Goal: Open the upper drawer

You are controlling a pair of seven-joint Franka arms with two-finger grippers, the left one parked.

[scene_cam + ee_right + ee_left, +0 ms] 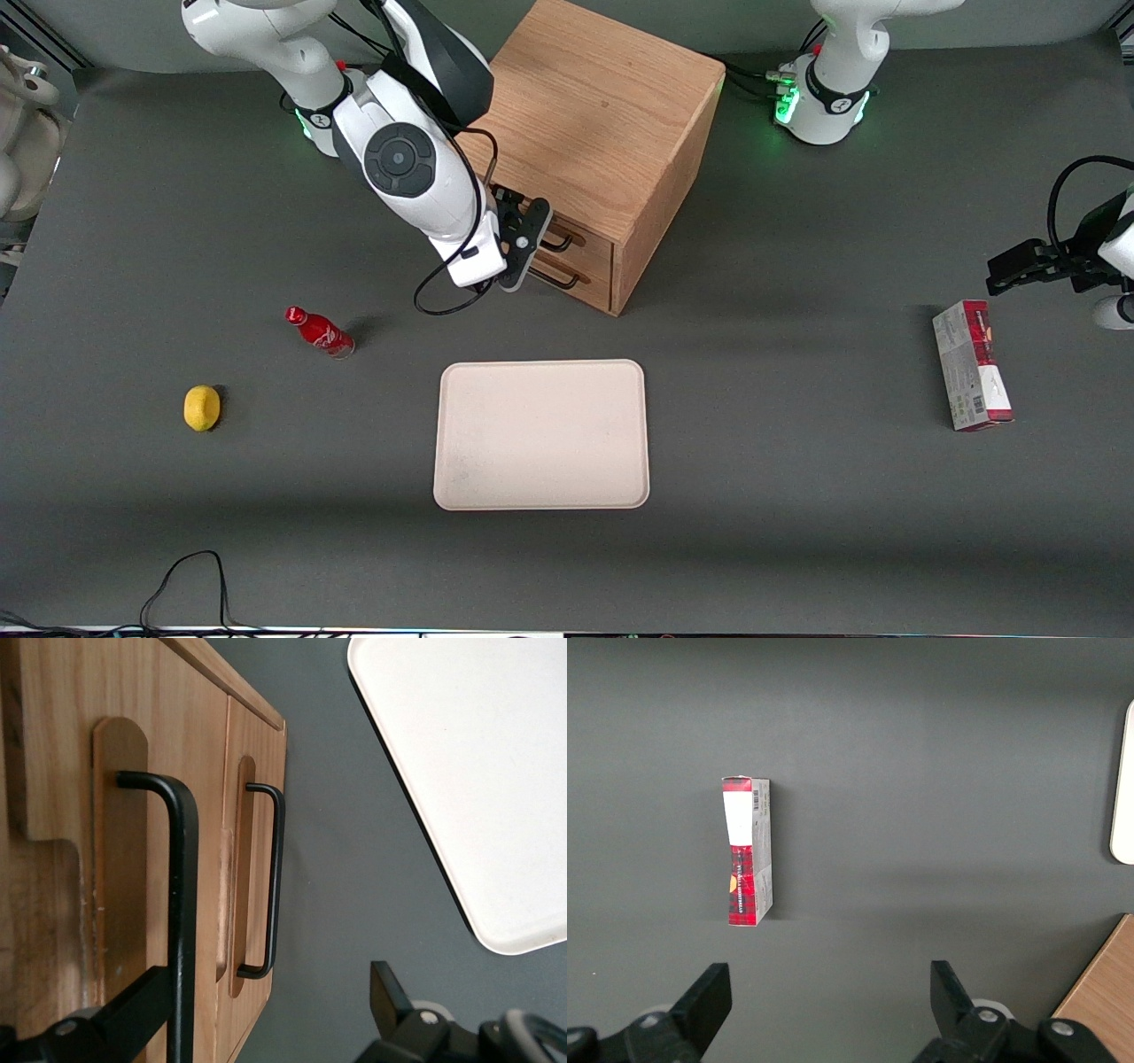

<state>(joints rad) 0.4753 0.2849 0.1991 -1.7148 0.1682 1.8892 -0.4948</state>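
Cabinet point(602, 133): oak, at 12 o'clock from the tray point(540, 434). Upper drawer point(124, 859): shut, above its twin; likely stiff, light wood that slides straight. Handle point(182, 904): rigid black bar, slim and smooth; grip at mid-span. Gripper point(266, 1010): in front of the drawers, jaws spread, one finger beside the upper bar, holding nothing.

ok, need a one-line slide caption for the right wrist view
Open tool at the cabinet front, one finger against the upper drawer handle, lower drawer and tray nearby.
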